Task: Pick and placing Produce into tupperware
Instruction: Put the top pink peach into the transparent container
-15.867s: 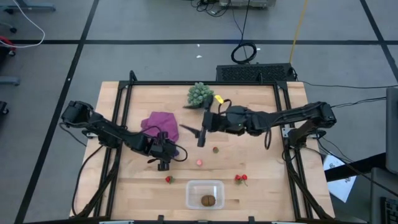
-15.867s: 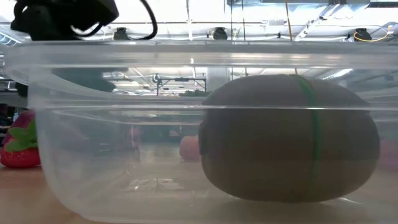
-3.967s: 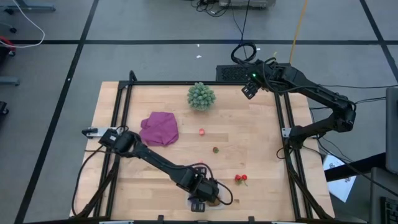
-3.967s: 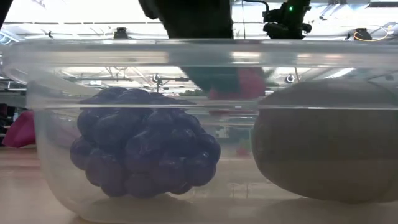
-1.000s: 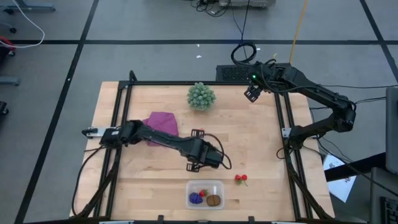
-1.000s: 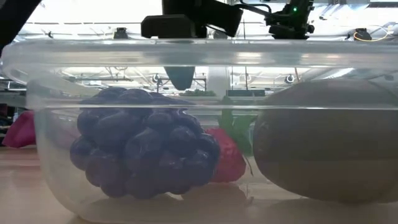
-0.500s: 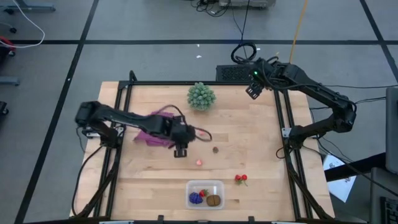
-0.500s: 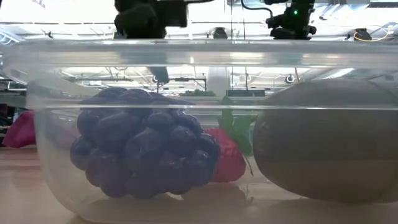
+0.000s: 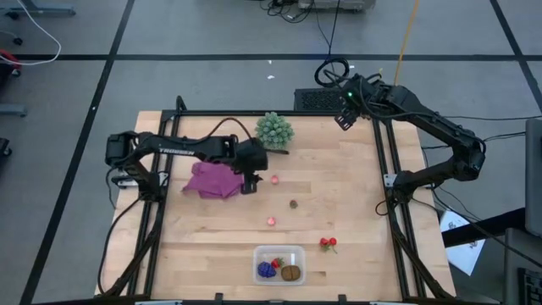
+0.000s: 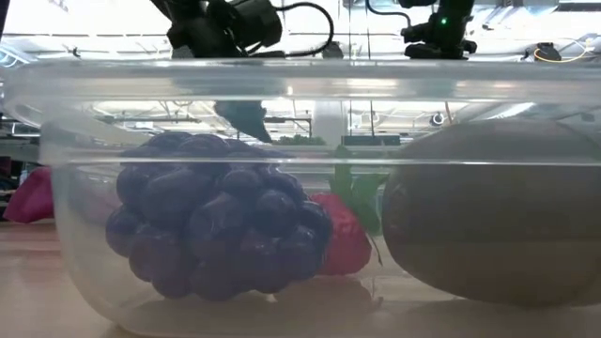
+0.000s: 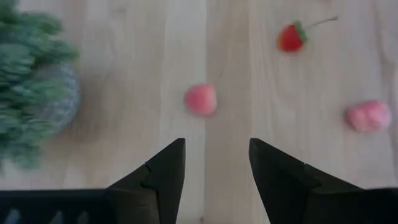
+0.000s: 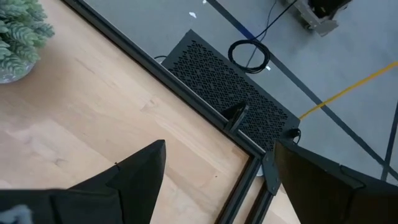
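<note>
Hovering above pink berry, left gripper empty, jaws part open, beside cloth. Right gripper wide, empty, at far table corner. Tub at near edge holds grapes, kiwi, strawberry. Other berries loose on table.

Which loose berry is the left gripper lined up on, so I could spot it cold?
Start at the magenta cloth in the table's left half; the left gripper, open and empty, hovers at its right edge. The pink berry lies bare on the wood just right of the gripper. It is the loose fruit nearest the bushy green ball.
</note>
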Robot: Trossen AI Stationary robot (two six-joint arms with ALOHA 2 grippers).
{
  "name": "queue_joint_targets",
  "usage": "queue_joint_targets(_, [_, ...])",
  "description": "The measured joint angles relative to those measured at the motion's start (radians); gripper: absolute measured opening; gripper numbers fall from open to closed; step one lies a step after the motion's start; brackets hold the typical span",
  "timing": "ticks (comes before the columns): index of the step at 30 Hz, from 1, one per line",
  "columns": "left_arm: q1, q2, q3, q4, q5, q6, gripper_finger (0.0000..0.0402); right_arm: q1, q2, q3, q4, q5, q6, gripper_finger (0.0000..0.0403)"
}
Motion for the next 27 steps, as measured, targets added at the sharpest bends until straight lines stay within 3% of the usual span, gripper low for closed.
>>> queue_joint_targets(3, [0.016,0.005,-0.003,0.043,0.048,-0.001,0.0182,0.0,0.0,0.0,0.014,0.0,-0.016,0.029])
queue_joint_targets(9, [0.003,0.048,0.002,0.057,0.045,-0.076,0.0182,0.0,0.0,0.0,0.019,0.0,-0.019,0.029])
queue_joint_targets(16, [-0.027,0.111,0.009,0.081,-0.031,-0.124,0.0182,0.0,0.0,0.0,0.03,0.0,-0.036,0.029])
queue_joint_targets(27, [-0.037,0.203,0.106,0.057,-0.042,-0.147,0.0182,0.0,0.0,0.0,0.034,-0.001,-0.038,0.029])
